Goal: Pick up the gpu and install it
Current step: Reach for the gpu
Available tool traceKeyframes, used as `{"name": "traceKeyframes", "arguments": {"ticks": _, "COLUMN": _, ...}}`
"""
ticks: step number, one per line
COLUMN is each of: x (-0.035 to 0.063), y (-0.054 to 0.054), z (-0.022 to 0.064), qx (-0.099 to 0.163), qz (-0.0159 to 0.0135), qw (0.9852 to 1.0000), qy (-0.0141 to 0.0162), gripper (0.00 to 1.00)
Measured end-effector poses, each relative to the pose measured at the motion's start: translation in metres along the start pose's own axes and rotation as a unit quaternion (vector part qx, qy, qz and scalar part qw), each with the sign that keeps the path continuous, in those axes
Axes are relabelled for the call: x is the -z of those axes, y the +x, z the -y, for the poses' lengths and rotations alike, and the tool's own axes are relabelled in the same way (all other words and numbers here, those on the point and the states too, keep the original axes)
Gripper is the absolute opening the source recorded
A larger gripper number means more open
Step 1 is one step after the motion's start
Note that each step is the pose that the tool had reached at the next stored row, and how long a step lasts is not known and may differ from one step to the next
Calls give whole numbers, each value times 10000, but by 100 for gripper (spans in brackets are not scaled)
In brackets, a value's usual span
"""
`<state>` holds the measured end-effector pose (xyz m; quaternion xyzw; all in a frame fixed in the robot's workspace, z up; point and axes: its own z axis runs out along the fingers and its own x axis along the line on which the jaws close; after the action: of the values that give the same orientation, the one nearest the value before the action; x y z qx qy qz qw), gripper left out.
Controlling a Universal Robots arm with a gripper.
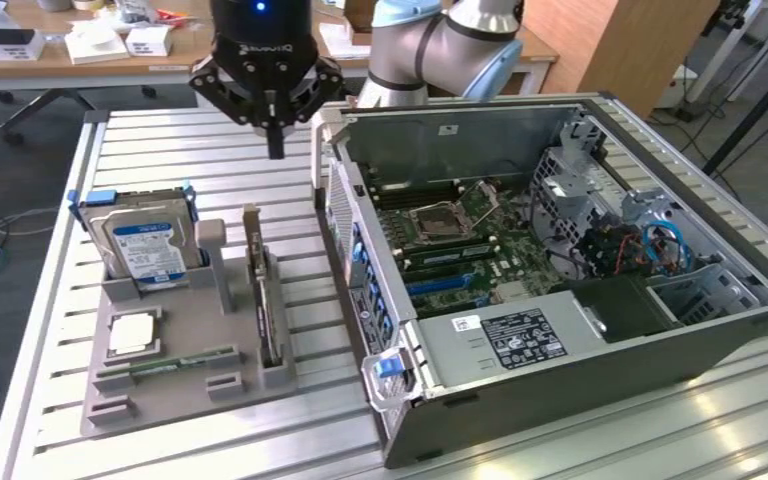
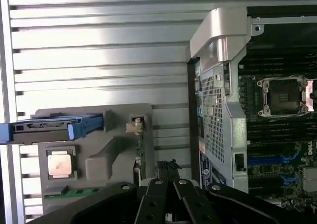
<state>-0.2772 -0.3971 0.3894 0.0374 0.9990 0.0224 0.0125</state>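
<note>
The gpu (image 1: pixel 263 300) is a thin dark card standing on edge in a slot of the grey holder (image 1: pixel 171 405), right of the hard drive. From the wrist it appears edge-on (image 2: pixel 140 157), with its metal bracket end (image 2: pixel 135 125) beyond. My gripper (image 1: pixel 275 148) hangs above the slatted table, past the card's far end and higher than it, between the holder and the open computer case (image 1: pixel 651 330). Its fingers (image 2: pixel 167 168) are shut together with nothing between them.
The holder also carries a silver hard drive (image 1: pixel 144 245) in a blue frame (image 2: pixel 49 127), a square processor (image 1: pixel 133 333) and a green memory stick (image 1: pixel 171 362). The case lies on its side, its motherboard (image 1: pixel 471 250) exposed with the processor socket (image 2: pixel 285 97). Desks stand behind.
</note>
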Motion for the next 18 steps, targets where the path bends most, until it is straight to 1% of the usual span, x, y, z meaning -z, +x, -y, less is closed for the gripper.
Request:
{"name": "traceKeyframes", "arguments": {"ticks": 6, "x": -4, "y": 165, "z": 12, "qx": 0, "qz": 0, "qw": 10000, "qy": 0, "gripper": 10}}
{"name": "traceKeyframes", "arguments": {"ticks": 11, "x": -4, "y": 184, "z": 13, "qx": 1, "qz": 0, "qw": 10000, "qy": 0, "gripper": 10}}
{"name": "traceKeyframes", "arguments": {"ticks": 15, "x": -3, "y": 236, "z": 17, "qx": 0, "qz": 0, "qw": 10000, "qy": 0, "gripper": 10}}
{"name": "traceKeyframes", "arguments": {"ticks": 18, "x": -3, "y": 241, "z": 18, "qx": 1, "qz": 0, "qw": 10000, "qy": 0, "gripper": 10}}
